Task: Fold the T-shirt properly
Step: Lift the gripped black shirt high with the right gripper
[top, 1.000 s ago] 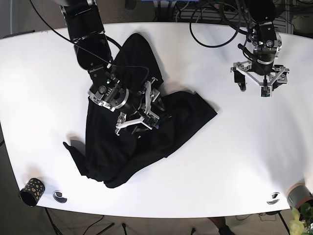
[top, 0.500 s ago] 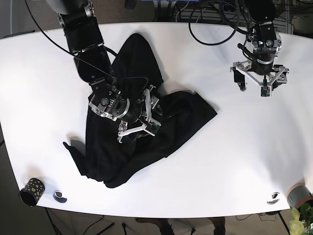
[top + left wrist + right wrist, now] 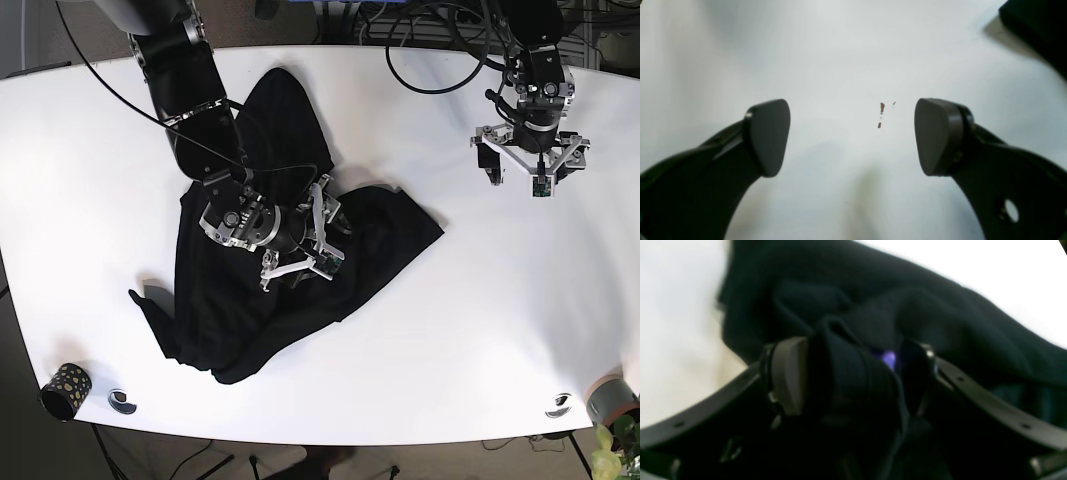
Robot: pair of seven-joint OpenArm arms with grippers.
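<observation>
Right gripper [image 3: 853, 373] is part open around a raised fold of the black T-shirt [image 3: 290, 200], which lies crumpled on the left half of the white table [image 3: 420, 360]. Left gripper [image 3: 853, 136] hangs spread and empty, well apart, over bare tabletop.

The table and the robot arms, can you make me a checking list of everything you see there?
Surface: white table, small brown specks under the left gripper.
Job's things: black T-shirt, crumpled, not folded.
Clutter: dotted cup, two small discs near the front edge.
Grippers: right gripper around a fold of shirt; left gripper open, empty, over bare table.
Cables: black cables behind the left arm.
Surroundings: plant at the corner.
</observation>
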